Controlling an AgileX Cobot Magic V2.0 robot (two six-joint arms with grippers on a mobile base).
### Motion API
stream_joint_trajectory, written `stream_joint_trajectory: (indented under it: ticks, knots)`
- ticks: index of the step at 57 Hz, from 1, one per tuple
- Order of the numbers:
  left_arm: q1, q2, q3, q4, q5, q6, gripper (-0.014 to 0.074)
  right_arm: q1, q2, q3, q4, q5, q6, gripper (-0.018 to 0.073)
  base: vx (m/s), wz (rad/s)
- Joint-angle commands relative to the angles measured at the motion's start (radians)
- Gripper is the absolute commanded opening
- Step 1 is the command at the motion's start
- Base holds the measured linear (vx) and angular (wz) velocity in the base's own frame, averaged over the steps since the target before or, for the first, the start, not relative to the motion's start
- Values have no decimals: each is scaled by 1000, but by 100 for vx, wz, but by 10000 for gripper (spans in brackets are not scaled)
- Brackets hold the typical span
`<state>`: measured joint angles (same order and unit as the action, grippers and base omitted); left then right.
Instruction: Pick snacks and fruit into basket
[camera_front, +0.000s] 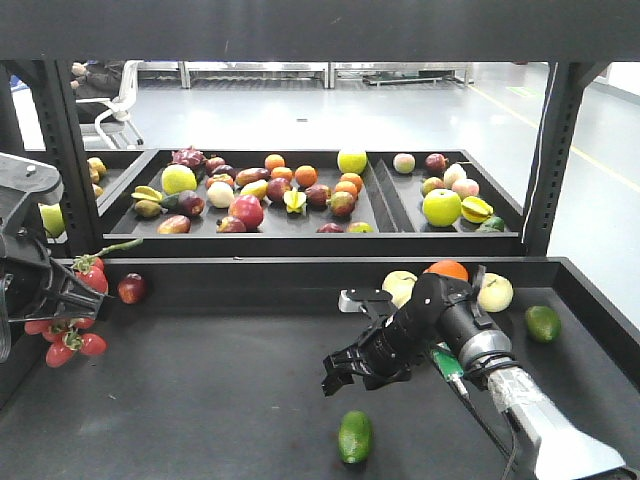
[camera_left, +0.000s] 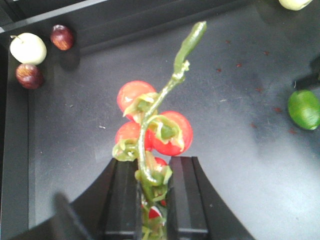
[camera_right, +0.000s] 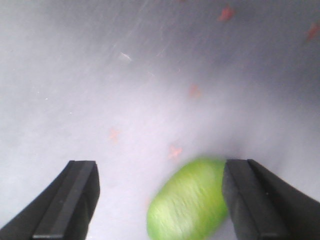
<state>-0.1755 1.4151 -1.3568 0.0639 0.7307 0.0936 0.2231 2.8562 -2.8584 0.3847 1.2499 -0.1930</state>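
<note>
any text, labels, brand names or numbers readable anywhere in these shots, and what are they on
None: no word, number or logo can be read in any view.
The green fruit by the open right gripper shows no sticker.
The cherry tomato vine clamped in the left gripper is unmarked.
The silver wrap behind the right gripper and the upper fruit tray show no print.

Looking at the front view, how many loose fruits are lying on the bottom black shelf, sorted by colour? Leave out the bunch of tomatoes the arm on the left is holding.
Green fruit: 2
Orange fruit: 1
Pale yellow fruit: 2
Red fruit: 1
Total: 6
</note>
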Motion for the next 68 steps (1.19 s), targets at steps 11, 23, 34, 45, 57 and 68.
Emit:
stream_joint_trajectory:
  ticks: [11,23,34,45,57,68]
  knots:
    - [-2,-38,-27,3,-82,-5,-6,-7,-84,-27,-39,33,255,558,0,0]
    - [-2,-38,-27,5,-82,-5,-6,12,-82,-23,-32,33,333,558,0,0]
    - [-2,-38,-27,31,-86,-5,-6,30,-82,-23,-43,33,399,557,0,0]
    - [-2,-38,-27,31,-104,-5,-6,30,-82,-23,-72,33,365,557,0,0]
    - [-2,-38,-27,29,-116,-6,-6,20,-111,-23,20,33,290,552,0,0]
    - [-2,-36,-27,29,-116,-7,-6,10,-208,-23,44,33,183,553,0,0]
